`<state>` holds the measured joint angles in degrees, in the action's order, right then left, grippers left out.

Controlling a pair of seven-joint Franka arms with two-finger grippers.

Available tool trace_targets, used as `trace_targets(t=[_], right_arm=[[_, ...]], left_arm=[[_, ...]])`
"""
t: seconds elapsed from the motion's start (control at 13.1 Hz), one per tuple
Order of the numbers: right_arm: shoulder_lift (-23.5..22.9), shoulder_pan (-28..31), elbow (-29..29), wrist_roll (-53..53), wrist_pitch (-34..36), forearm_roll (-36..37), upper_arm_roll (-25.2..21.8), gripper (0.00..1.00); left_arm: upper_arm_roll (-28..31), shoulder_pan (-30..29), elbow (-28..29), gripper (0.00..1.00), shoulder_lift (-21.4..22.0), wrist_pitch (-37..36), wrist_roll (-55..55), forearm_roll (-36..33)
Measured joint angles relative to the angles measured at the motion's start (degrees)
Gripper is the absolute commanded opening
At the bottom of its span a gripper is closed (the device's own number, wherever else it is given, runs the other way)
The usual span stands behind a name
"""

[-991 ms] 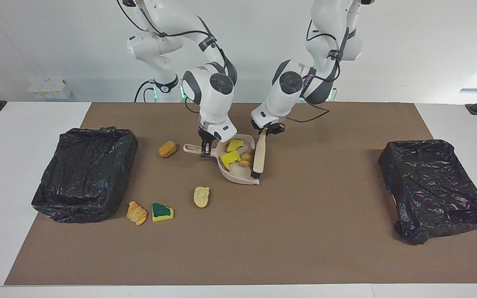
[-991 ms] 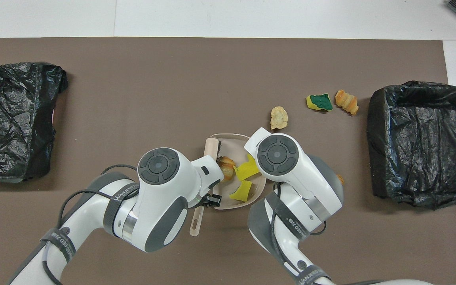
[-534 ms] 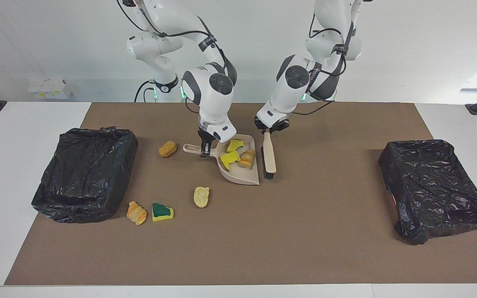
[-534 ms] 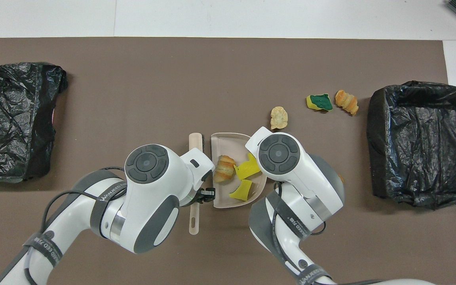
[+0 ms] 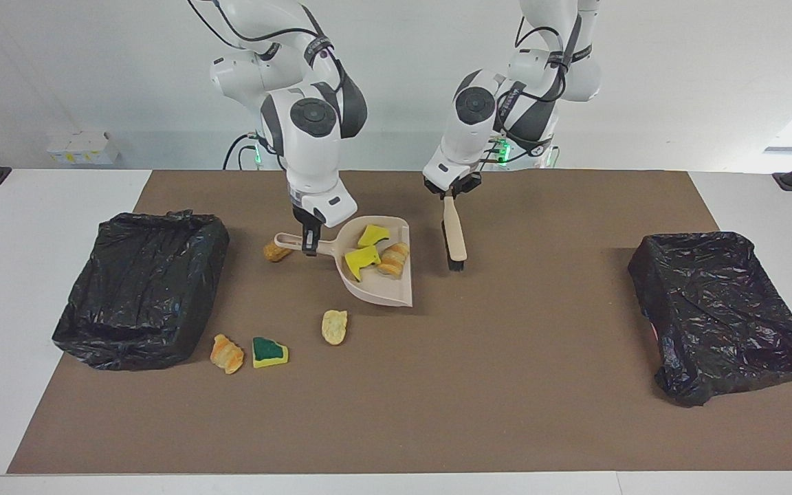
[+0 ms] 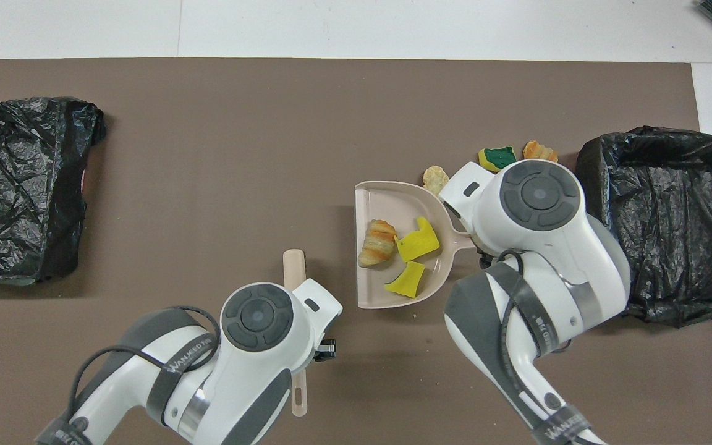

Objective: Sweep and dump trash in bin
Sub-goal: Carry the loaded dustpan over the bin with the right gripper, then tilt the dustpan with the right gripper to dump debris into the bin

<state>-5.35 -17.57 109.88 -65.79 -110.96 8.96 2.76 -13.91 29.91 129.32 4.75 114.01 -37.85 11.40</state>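
My left gripper [image 5: 449,197] is clamped on the handle of the brush [image 5: 454,234], which hangs clear of the brown mat [image 5: 506,344] with its dark bristles turned down, over the part of the mat close to my bases. In the overhead view the brush handle pokes out past my left wrist on both ends.

My right gripper [image 5: 311,242] is closed tight on the handle of the beige dustpan [image 5: 375,285], holding it raised over the middle of the mat. In the pan lie three pieces of the trash: two yellow sponge chunks [image 6: 416,240] and a striped bread lump [image 6: 377,242].

The other scraps remain on the mat, toward the right arm's end of the table. A tan lump [image 5: 276,251] lies partly hidden under the dustpan handle. A pale flat lump [image 5: 334,326] lies farther from me than the pan. Farther on toward that end, a green-topped sponge [image 5: 269,351] and an orange bread piece [image 5: 227,353] sit just beside each other, the bread piece close to the black-lined bin [image 5: 141,289].

A second black-lined bin [image 5: 719,313] stands at the left arm's end of the table, well apart from everything else.
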Motion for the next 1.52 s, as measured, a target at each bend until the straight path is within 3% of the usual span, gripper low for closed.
trace_targets(t=[0.46,0.91,1.22,1.3,1.37,1.45,1.52], right_arm=[[1.18,11.65,-7.51,-18.98,10.56,-4.11,-0.61,0.00],[1.96,27.37,-12.79,-41.74,13.79,-5.45,-1.11,0.00],[1.05,37.26,-15.07,-53.26,12.70,-5.38,-1.47,0.00],[0.62,38.88,-15.90,-53.67,11.17,-5.36,-1.51,0.00],[0.24,40.17,-16.50,-53.67,9.01,-5.18,-1.57,0.00],[-0.06,41.08,-16.82,-53.67,6.12,-4.37,-1.60,0.00],[-0.35,41.54,-16.95,-53.39,2.39,-1.71,-1.64,0.00]], left_arm=[[-0.58,13.41,5.38,0.00,2.48,5.93,-16.20,-0.02],[-0.56,15.02,9.60,0.00,1.65,9.86,-16.02,-0.02],[-0.37,15.02,9.61,0.34,0.29,11.72,-16.00,-0.02],[-0.24,15.01,9.58,0.58,0.29,11.72,-15.34,-0.02],[-0.08,14.86,9.48,0.69,0.29,11.62,-13.64,-0.02],[0.24,14.41,9.14,1.00,0.30,11.24,-11.85,-0.02],[0.64,13.14,8.14,1.00,0.32,9.82,-10.20,-0.02]])
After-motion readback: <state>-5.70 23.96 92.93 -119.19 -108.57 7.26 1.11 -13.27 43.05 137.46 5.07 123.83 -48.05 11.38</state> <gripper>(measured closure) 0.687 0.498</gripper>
